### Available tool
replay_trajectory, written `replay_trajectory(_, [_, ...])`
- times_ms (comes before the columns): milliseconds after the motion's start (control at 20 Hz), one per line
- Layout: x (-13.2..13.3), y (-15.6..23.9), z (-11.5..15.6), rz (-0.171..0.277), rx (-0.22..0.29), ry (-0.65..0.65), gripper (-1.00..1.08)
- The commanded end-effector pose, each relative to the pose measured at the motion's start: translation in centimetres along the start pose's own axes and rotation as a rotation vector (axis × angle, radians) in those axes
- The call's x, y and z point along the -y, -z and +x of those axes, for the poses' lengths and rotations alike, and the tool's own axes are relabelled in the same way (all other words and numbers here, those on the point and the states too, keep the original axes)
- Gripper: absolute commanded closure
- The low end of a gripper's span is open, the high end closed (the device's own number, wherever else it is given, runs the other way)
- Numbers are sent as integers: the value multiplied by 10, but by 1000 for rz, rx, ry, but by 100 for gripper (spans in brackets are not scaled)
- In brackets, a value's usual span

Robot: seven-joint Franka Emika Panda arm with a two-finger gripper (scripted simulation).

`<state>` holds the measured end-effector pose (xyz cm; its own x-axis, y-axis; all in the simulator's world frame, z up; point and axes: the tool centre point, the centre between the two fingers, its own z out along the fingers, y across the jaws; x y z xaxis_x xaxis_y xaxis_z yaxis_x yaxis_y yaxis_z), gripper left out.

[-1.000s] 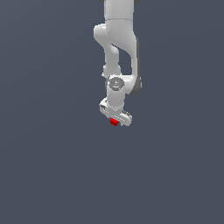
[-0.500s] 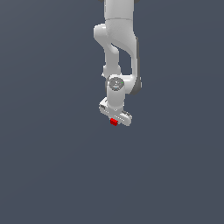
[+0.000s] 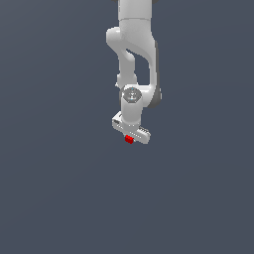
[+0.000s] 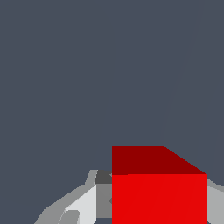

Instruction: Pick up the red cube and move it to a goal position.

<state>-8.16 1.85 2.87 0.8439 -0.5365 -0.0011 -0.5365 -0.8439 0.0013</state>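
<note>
Claw (image 3: 130,135) clamped on the red cube (image 3: 129,139) — cube sat directly under the palm, between the fingers (image 4: 83,203), no goal marker visible.

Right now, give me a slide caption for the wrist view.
Wrist view: red cube held between the gripper fingers, plain grey background beyond.

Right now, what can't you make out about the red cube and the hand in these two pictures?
- Exterior view: the red cube is too small to show contact with the hand.
- Wrist view: the cube's lower part is cut off by the frame edge.
- Wrist view: the cube hides most of the fingers.
- No goal marker shows in either view.
</note>
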Motion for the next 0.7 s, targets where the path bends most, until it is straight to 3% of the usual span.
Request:
replay_trajectory(0, [6, 7, 8, 1, -1, 0, 108])
replay_trajectory(650, [39, 45, 55, 1, -1, 0, 108])
